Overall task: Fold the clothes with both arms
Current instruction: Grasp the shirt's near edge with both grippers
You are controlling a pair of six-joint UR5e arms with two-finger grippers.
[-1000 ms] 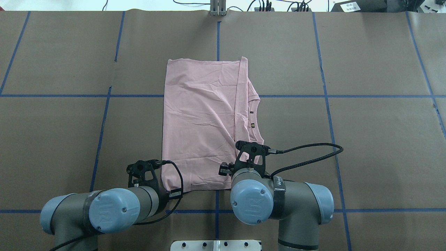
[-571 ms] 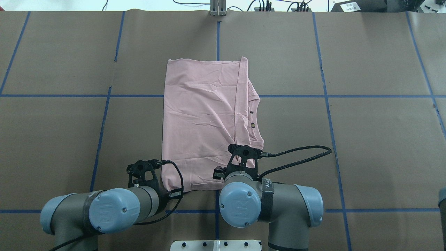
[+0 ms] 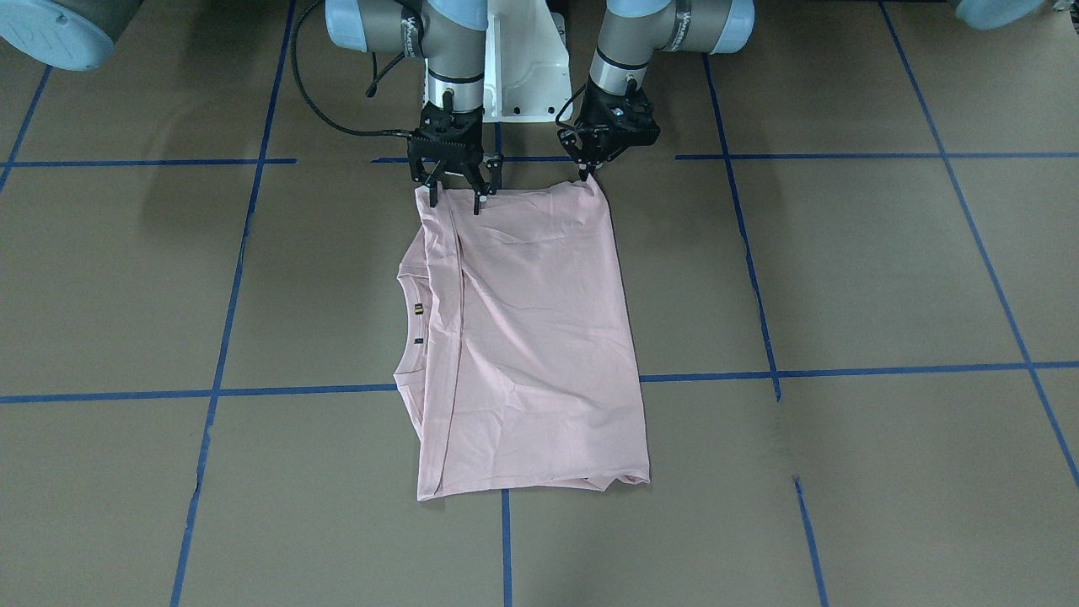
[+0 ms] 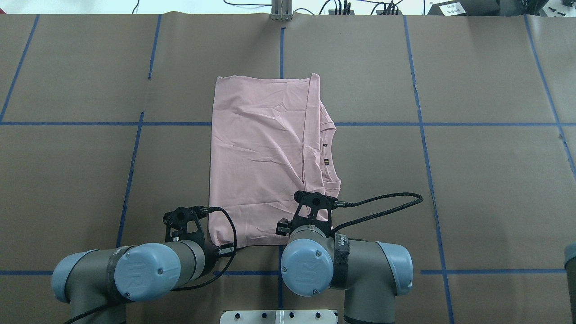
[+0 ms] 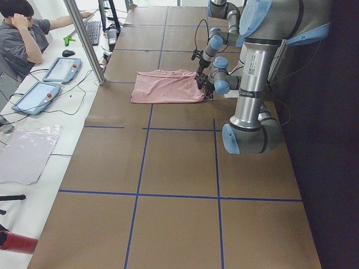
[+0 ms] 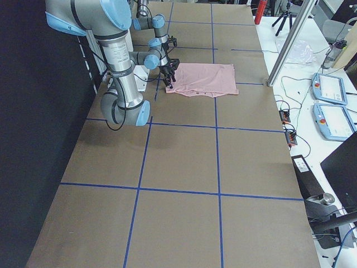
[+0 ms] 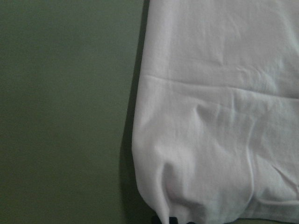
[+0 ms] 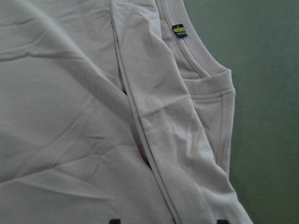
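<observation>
Evidently the lengthwise folding was done: the pale pink T-shirt (image 4: pixel 261 153) lay flat in the middle of the brown table (image 4: pixel 472 180) as a narrow rectangle. Its print was hidden, and only the collar (image 4: pixel 330 153) and its small tag (image 8: pixel 178 31) peeked out along the side toward the robot's right. Both grippers stood at the edge nearest the robot. The left gripper (image 3: pixel 584 174) had its jaws pinched together on that edge's left corner, and its wrist camera showed the cloth puckered into a small bunch there. The right gripper (image 3: pixel 455 201) hung over the other corner with its jaws spread wide, one fingertip on either side of the doubled hem strip, gripping nothing yet. What remained, by my reading, was for the right jaws to close and then for both arms to carry the near edge across to the far edge, halving the rectangle.
</observation>
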